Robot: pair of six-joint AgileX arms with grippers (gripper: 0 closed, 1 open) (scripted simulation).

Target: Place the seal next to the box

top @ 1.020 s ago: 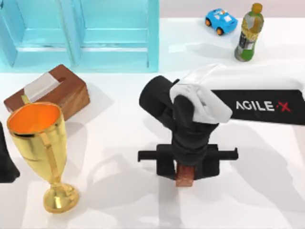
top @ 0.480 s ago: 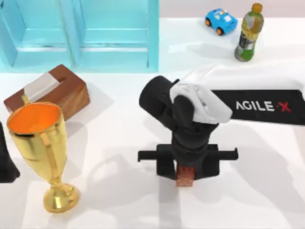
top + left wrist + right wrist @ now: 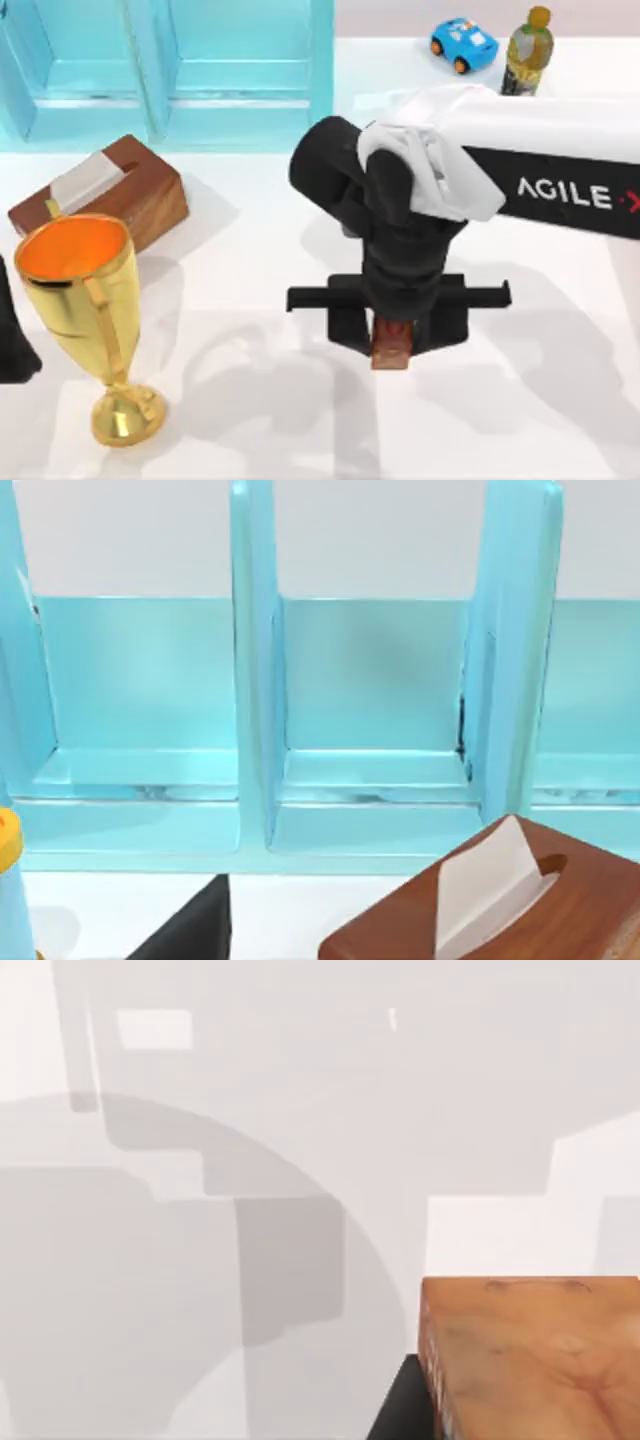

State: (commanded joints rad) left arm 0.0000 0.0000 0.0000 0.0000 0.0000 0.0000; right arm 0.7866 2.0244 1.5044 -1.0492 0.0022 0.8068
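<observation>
**Seal lifted, box off to the left**

Rising since a second ago, my right hand [image 3: 391, 345] stays clamped on the seal [image 3: 391, 343], a small reddish-brown block, lifting it to clear the table [image 3: 250, 300]. Well to its left stands the wooden box [image 3: 120, 195], tissue poking out. Left arm parked.

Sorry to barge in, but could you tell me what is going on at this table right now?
The right arm's tool is down over the seal at the table's middle front, gripping it. The box sits well off to the left, behind a gold trophy, so the seal is not beside it yet. The left arm is parked at the left edge.
</observation>
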